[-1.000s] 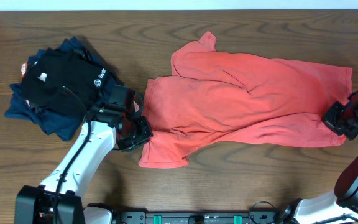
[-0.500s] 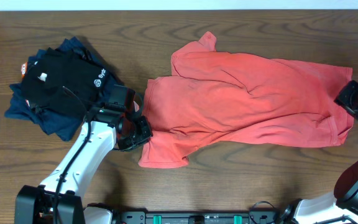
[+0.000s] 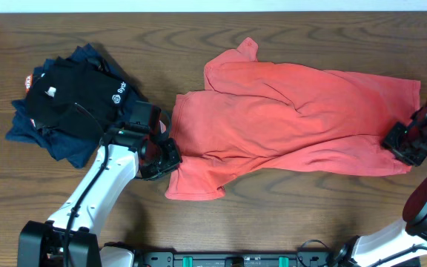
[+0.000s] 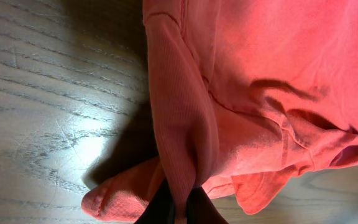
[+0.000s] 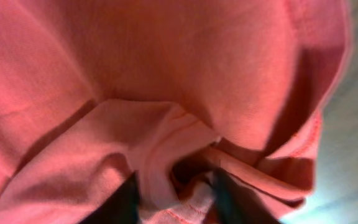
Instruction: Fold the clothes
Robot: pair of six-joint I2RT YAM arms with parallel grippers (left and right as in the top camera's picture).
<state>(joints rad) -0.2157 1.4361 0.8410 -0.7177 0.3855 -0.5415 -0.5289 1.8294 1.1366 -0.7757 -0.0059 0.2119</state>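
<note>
Here left gripper (image 4: 178, 206) pinches the T-shirt (image 3: 295, 119), right gripper (image 5: 176, 198) straddling its hem.

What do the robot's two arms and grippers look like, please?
The left arm and right arm have white links and black joints. A thin black cable runs along the left one. The left gripper and right gripper are black blocks with dark fingers.
</note>
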